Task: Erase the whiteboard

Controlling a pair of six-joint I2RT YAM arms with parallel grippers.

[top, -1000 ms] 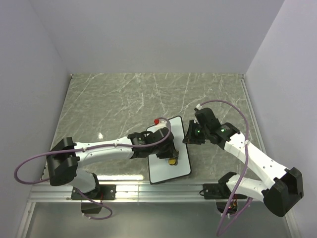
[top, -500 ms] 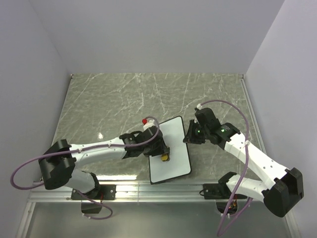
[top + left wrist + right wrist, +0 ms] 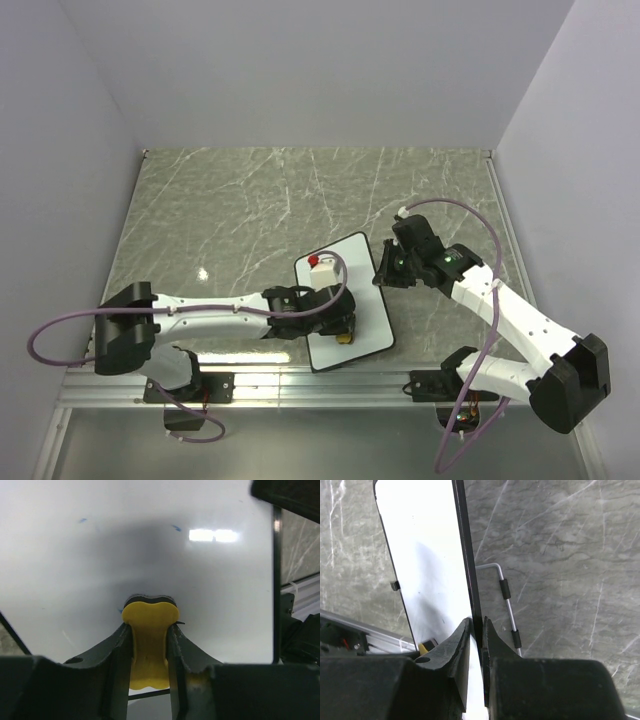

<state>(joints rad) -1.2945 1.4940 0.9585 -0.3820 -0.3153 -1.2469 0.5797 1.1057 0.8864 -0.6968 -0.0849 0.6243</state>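
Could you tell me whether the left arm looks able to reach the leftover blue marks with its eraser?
Probably yes: the left gripper holds the yellow eraser on the whiteboard, and the blue marks lie ahead on bare board. The right gripper only pinches the board's edge.

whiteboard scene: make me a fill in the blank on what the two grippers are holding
The left gripper is shut on a ____ eraser. The right gripper clamps the whiteboard by its thin black ____. The small marks on the whiteboard's surface are ____ in colour.
Missing words: yellow; frame; blue.
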